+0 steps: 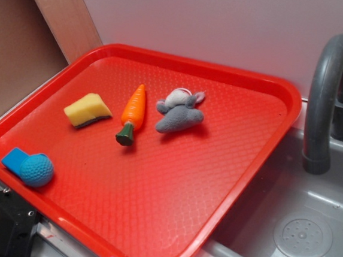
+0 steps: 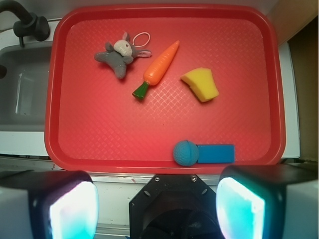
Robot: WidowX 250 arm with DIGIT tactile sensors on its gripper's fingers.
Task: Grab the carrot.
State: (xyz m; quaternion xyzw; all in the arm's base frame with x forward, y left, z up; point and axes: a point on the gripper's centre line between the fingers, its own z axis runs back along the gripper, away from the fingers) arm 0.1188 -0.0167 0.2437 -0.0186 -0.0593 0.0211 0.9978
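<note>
From above, the wrist camera is showing the whole red plastic tray (image 2: pixel 60 124) with its textured floor, and the gripper (image 2: pixel 157 211) is hanging over the near rim, its two fingers (image 2: pixel 72 209) spread wide apart with nothing between them. The exterior camera is catching only a dark corner of the arm at the lower left, so the open jaws are showing in the wrist view alone.

The small orange toy carrot with the dark green stub end (image 1: pixel 132 114) is lying flat near the middle of the tray, well away from the gripper, green end pointing toward the arm's side. Nothing is lying on it or touching it.

Just beside it on one side a grey plush mouse with a white loop (image 1: pixel 179 111) is lying; on the other, a yellow sponge wedge (image 1: pixel 88 109) is sitting a little apart. A blue knitted ball (image 1: pixel 36 170) is resting against a flat blue block (image 1: pixel 14 160) near the tray's edge, between gripper and carrot in the wrist view.

Only the exterior view is showing the grey curved tap (image 1: pixel 325 97) and the sink drain (image 1: pixel 302 237) clearly.
</note>
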